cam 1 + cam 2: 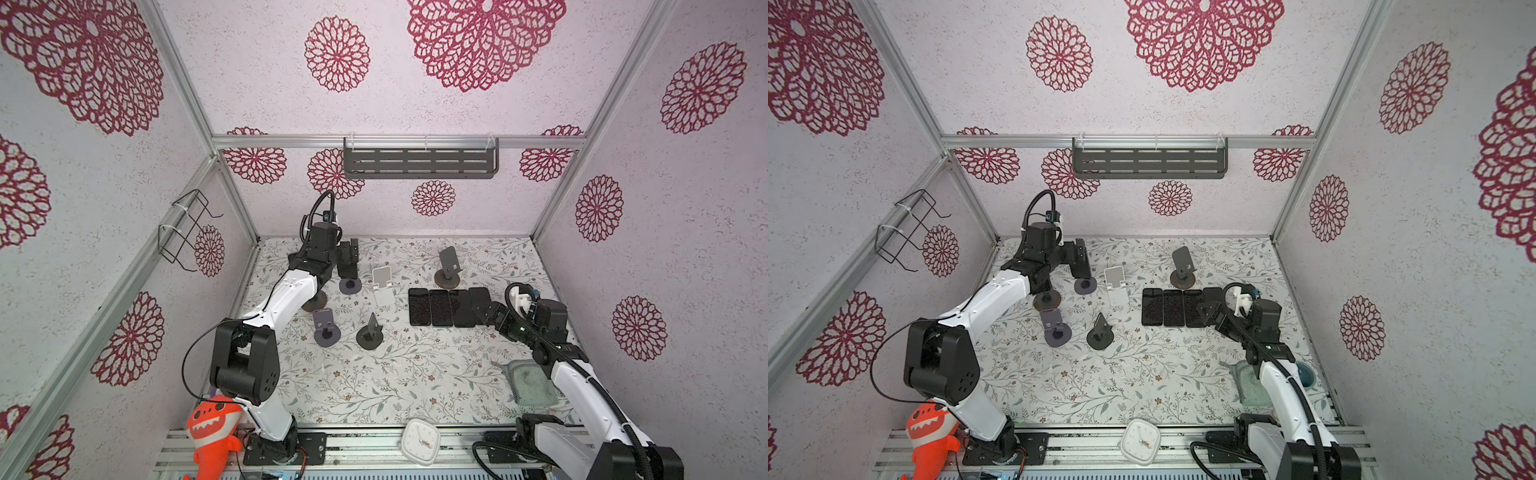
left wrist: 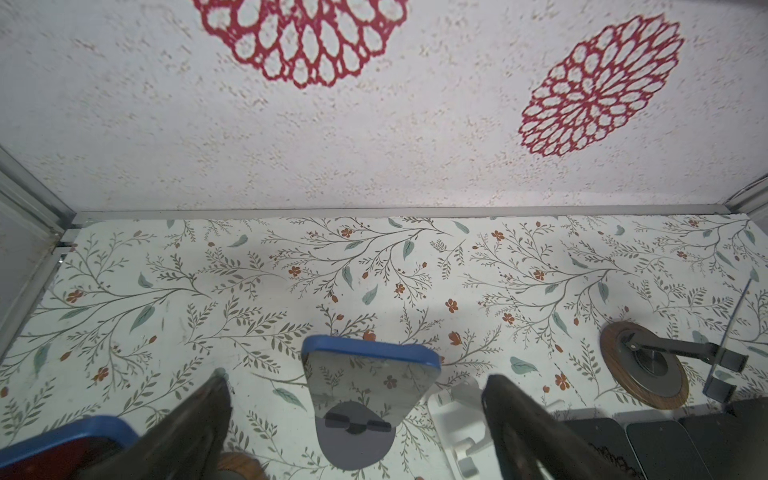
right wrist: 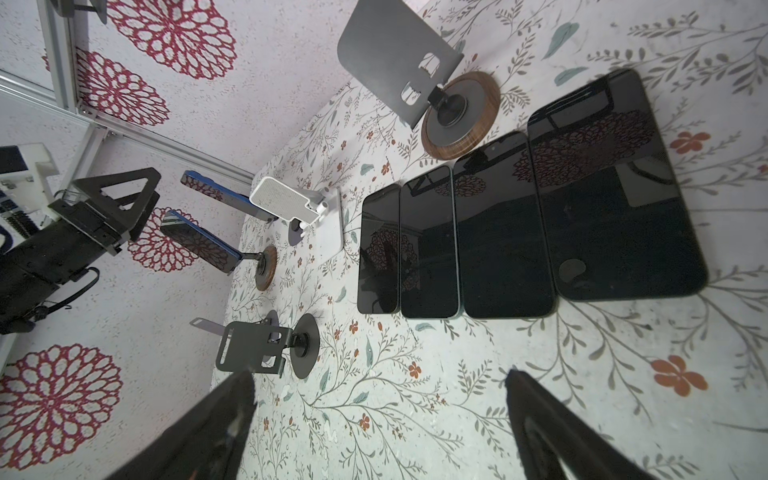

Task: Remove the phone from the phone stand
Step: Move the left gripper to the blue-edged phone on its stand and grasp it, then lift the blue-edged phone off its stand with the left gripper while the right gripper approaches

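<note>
Blue-cased phone (image 2: 370, 374): propped on grey disc-based stand (image 2: 355, 440), nine o'clock of white folding stand (image 1: 382, 282).
Left gripper (image 2: 357, 386): jaws held apart, near phone.
Right gripper (image 3: 380, 376): jaws held apart, nothing gripped.

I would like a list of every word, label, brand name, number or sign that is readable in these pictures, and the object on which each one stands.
No text can be read in any view.
Clock: the marks on its face are too small to read.
Phones lying flat: the screens are dark and show only reflections, no logo or writing.
</note>
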`<state>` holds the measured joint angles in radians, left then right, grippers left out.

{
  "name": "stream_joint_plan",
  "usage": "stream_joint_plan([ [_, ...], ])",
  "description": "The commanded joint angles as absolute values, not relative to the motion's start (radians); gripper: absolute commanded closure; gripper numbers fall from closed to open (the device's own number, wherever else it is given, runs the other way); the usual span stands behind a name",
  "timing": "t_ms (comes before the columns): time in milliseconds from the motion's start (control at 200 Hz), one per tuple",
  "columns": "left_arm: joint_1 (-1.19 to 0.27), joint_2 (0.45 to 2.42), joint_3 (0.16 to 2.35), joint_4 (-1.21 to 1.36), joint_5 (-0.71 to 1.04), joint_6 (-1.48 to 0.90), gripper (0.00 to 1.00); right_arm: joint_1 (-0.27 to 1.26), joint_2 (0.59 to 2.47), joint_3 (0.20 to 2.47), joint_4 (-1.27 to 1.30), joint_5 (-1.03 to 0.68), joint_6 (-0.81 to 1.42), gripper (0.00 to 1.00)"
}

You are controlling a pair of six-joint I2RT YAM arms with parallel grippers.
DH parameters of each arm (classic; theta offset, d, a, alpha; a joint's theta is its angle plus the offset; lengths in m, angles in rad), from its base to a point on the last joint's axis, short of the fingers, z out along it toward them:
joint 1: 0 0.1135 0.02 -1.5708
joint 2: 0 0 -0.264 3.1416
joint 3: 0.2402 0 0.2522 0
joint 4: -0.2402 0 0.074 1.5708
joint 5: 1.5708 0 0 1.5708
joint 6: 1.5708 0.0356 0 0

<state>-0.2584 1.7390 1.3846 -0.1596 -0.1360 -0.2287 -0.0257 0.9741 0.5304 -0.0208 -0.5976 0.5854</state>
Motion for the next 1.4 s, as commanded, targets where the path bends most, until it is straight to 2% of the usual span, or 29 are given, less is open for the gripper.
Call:
stream_joint_plan([
  [0, -0.24, 1.792, 1.416, -0.126, -0.049, -0.194, 0.02, -0.02, 0.96, 0.558, -0.02, -0.583, 0.568, 0.03],
  [360, -0.231, 1.882, 1.437, -0.114, -0.044, -0.176, 0.0, -0.02, 0.961, 0.559, -0.028, -0.576, 0.564, 0.03],
  [876, -0.232, 1.909, 1.465, -0.133, -0.109, -0.175, 0.25, -0.018, 0.985, 0.563, -0.009, -0.583, 0.565, 0.03],
  [1396, -0.251, 1.842, 1.496, -0.199, -0.109, -0.182, 0.28, -0.015, 1.005, 0.568, 0.002, -0.59, 0.566, 0.03],
])
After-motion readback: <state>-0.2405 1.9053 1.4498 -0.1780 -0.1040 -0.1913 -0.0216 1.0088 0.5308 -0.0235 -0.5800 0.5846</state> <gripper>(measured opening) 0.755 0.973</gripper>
